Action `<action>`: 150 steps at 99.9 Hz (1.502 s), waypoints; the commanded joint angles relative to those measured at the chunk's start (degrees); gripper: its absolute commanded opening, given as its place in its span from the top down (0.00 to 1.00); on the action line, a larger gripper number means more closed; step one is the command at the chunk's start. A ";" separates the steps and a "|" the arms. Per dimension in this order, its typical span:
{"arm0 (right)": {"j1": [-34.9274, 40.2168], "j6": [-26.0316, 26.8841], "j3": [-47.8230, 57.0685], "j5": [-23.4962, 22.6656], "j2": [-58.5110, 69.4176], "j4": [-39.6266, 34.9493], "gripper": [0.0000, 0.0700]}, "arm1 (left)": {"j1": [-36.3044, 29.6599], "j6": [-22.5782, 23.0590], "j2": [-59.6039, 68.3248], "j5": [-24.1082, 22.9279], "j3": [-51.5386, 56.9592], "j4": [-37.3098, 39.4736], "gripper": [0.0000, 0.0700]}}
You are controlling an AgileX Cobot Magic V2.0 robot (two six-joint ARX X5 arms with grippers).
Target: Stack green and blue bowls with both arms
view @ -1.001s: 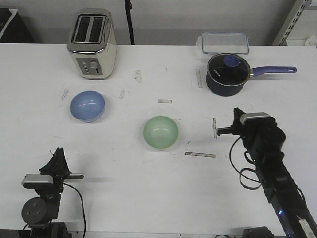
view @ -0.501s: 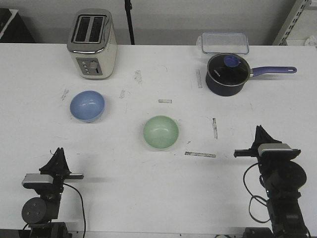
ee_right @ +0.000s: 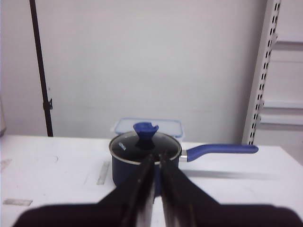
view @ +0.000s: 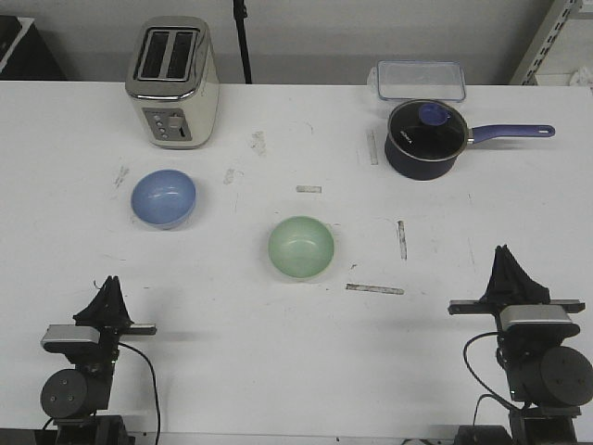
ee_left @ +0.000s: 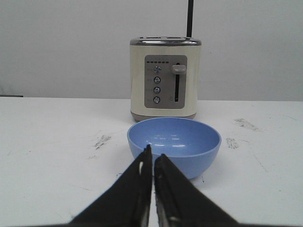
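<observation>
The light blue bowl (view: 164, 197) sits upright on the white table at the left, in front of the toaster; it also shows in the left wrist view (ee_left: 174, 146). The pale green bowl (view: 301, 247) sits upright near the table's middle, apart from the blue one. My left gripper (view: 108, 293) is shut and empty at the front left edge, well short of the blue bowl, and shows in its wrist view (ee_left: 153, 157). My right gripper (view: 508, 261) is shut and empty at the front right, right of the green bowl, and shows in its wrist view (ee_right: 156, 157).
A cream toaster (view: 172, 82) stands at the back left. A dark navy saucepan (view: 424, 137) with glass lid and purple handle stands at the back right, with a clear lidded container (view: 420, 80) behind it. Tape strips (view: 374, 288) lie on the table. A shelf rack (view: 556, 42) stands far right.
My right arm has drawn back from beside the green bowl to the front right edge and turned to face the saucepan. The left arm and both bowls have not moved.
</observation>
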 commanded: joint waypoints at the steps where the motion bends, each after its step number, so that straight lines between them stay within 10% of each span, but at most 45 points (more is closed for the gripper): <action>1: 0.04 -0.07 0.31 -0.02 -0.63 0.63 0.99 | 0.11 -0.13 -0.11 -0.13 -1.27 0.72 1.00; 69: 0.04 -0.07 0.31 0.00 -1.68 0.74 0.99 | 0.11 -0.17 -0.11 -0.59 -1.27 0.96 1.00; 93: 0.04 -0.07 0.31 0.00 -1.68 0.77 0.99 | 0.11 -9.27 -0.11 -4.07 -0.07 7.45 1.00; 117: 0.04 -0.07 0.31 0.00 -1.68 0.77 0.99 | 0.11 -9.14 2.54 -4.04 7.78 8.07 1.00; 150: 0.04 -0.07 0.31 0.00 -1.68 0.77 0.99 | 0.11 -4.55 16.57 -4.00 24.79 -9.51 1.00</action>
